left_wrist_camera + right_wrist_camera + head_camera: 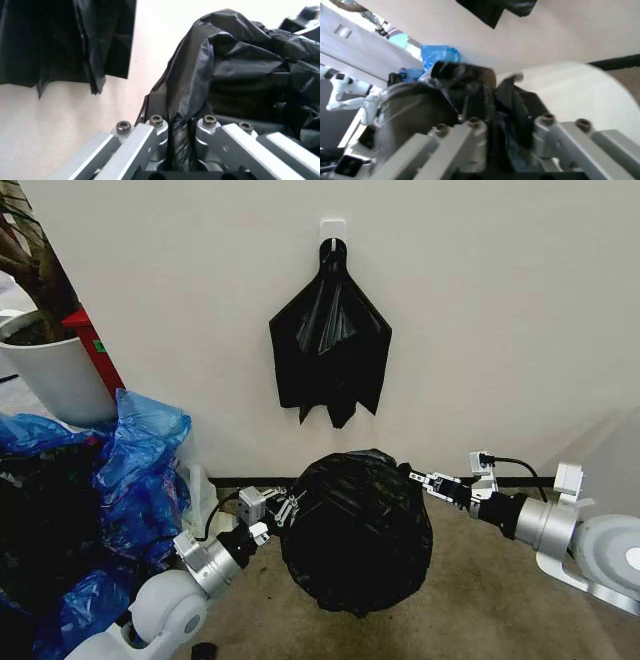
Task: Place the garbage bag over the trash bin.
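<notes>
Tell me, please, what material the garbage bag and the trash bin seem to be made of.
The garbage bag: thin black plastic film, glossy, judging by its wrinkles and highlights. The trash bin: probably hard plastic, smooth off-white, from its even curved wall.

garbage bag (355, 530) between left hand (283, 509), right hand (424, 478)

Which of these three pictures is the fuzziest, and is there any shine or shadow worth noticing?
Right wrist view is fuzziest: the garbage bag and trash bin look smeared. Left wrist view is sharper; the bag fold between the left tool fingers shows a grey sheen. Head view is evenly lit, with soft shadow beside the hanging black bundle on the wall.
</notes>
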Controlling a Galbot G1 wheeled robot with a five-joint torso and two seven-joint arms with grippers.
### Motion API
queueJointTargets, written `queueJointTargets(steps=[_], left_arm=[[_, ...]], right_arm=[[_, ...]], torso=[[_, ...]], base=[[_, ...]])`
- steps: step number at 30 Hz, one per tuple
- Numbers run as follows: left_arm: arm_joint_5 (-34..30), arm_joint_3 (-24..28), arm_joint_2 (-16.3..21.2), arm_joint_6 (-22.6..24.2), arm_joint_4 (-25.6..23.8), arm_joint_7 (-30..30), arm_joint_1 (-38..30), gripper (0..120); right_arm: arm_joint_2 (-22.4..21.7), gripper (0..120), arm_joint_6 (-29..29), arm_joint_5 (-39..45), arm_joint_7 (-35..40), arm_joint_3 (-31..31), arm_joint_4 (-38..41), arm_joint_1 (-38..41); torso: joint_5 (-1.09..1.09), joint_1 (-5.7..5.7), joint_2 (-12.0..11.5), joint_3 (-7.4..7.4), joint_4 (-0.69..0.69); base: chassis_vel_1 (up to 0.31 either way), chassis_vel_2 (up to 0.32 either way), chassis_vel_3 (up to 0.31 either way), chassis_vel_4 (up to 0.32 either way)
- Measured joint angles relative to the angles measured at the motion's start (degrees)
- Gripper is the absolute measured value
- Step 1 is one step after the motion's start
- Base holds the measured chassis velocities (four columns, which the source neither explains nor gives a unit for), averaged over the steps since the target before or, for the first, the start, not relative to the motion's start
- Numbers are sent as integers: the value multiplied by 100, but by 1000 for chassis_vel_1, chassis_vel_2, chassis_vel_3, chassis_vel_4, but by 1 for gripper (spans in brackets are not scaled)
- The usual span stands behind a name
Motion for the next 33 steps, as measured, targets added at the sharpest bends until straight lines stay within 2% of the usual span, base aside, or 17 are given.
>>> queueJointTargets(steps=[3, 18, 21, 26, 33], left_arm=[[13, -78, -1, -33, -33, 197, 104, 4], [-114, -221, -31, -90, -305, 606, 349, 4], [-131, -300, -56, -94, -361, 686, 445, 4], [-246, -307, -57, -78, -481, 755, 505, 4], [-362, -218, -37, -9, -597, 764, 484, 4]], right_arm=[[-10, 0, 30, -233, -128, -28, -115, 23], [90, 0, 229, -1578, -575, -848, -975, 803], [88, 0, 361, -1994, -916, -1047, -1185, 923], [106, 0, 801, -3122, -1978, -1304, -1679, 1031], [196, 0, 1046, -3664, -2411, -1340, -2038, 927]], torso=[[0, 0, 0, 0, -1], [1, 0, 0, 0, 0], [-2, 0, 0, 0, 0], [1, 0, 0, 0, 0], [0, 0, 0, 0, -2]], base=[[0, 0, 0, 0], [0, 0, 0, 0], [0, 0, 0, 0], [0, 0, 0, 0], [0, 0, 0, 0]])
